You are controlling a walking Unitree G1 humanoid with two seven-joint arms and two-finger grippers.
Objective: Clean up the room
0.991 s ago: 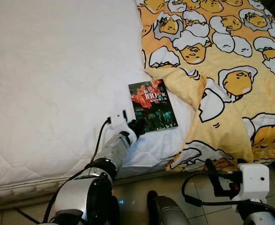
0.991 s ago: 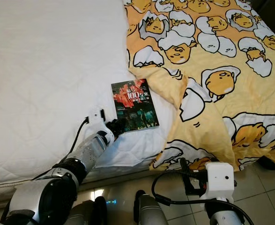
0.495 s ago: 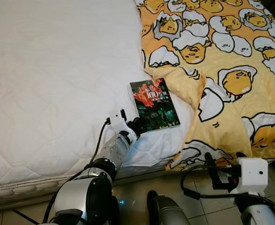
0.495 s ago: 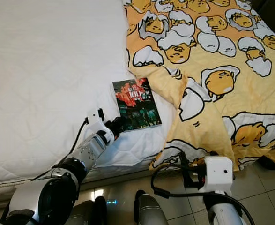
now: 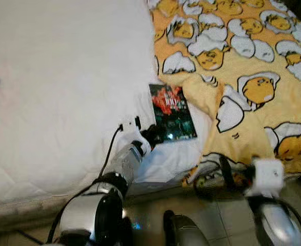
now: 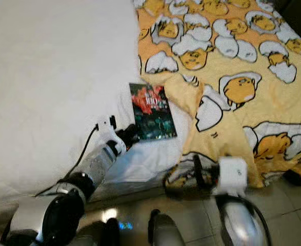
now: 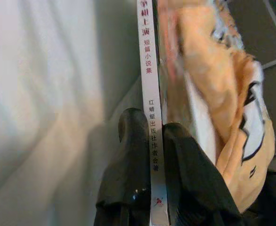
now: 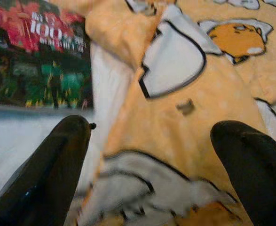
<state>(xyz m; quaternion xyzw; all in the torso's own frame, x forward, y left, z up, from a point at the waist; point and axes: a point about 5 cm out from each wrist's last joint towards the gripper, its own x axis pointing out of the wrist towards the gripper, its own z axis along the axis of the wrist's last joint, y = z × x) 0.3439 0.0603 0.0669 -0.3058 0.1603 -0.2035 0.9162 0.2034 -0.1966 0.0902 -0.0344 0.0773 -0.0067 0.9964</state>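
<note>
White quilted bedding (image 5: 63,92) covers most of the bed, with a yellow blanket (image 5: 242,66) printed with egg characters spread over its right side. Between them lies a dark paperback book (image 5: 173,113) with red title art. The left gripper (image 7: 154,155) has its two black fingers pinched on the book's white spine at the near corner. The right gripper (image 8: 152,155) hovers with fingers spread wide over the blanket's edge, the book lying just beyond one finger. Beige floor tiles (image 5: 217,215) run below the mattress edge.
</note>
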